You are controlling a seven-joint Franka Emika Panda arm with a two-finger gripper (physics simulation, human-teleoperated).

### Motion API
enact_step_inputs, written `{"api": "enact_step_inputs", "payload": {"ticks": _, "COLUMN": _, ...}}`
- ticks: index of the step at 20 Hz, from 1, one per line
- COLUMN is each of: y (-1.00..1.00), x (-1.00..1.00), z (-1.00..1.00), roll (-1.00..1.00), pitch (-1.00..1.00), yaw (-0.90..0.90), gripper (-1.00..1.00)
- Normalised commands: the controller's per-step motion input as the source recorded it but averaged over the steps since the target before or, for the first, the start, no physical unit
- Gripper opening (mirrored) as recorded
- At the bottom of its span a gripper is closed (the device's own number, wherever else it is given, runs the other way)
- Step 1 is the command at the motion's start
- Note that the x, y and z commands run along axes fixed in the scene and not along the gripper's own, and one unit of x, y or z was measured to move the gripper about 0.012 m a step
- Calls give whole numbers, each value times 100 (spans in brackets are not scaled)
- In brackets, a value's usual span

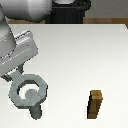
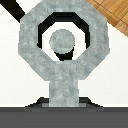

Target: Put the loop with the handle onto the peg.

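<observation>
The loop with the handle [image 1: 26, 89] is a flat grey octagonal ring, held level above the white table at the exterior view's left. My gripper [image 1: 14, 78] is shut on its handle [image 2: 64, 90], which shows between my fingers in the exterior view. The peg's flat round top [image 2: 62, 40] shows inside the ring's hole, close to the centre, with mostly white table around it. Below the ring, the peg's shaft [image 1: 36, 111] runs down to the table. The ring is above the peg's top, not yet around it.
A brown wooden block [image 1: 95, 104] stands on the table at the exterior view's right, well apart from the peg. The arm's black base [image 1: 70, 9] is at the far table edge. Wood-grain floor [image 2: 112, 12] shows past a table edge in the wrist view.
</observation>
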Motion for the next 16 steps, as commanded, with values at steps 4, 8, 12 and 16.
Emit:
{"api": "enact_step_inputs", "payload": {"ticks": 4, "y": 0, "x": -12, "z": -100, "roll": 0, "pitch": 0, "yaw": 0, "gripper": -100}}
{"api": "enact_step_inputs", "payload": {"ticks": 8, "y": 0, "x": -25, "z": 0, "roll": 0, "pitch": 0, "yaw": 0, "gripper": 100}}
{"api": "enact_step_inputs", "payload": {"ticks": 12, "y": 0, "x": 0, "z": 0, "roll": 0, "pitch": 0, "yaw": 0, "gripper": 100}}
{"api": "enact_step_inputs", "payload": {"ticks": 16, "y": 0, "x": 0, "z": 0, "roll": 0, "pitch": 0, "yaw": 0, "gripper": 100}}
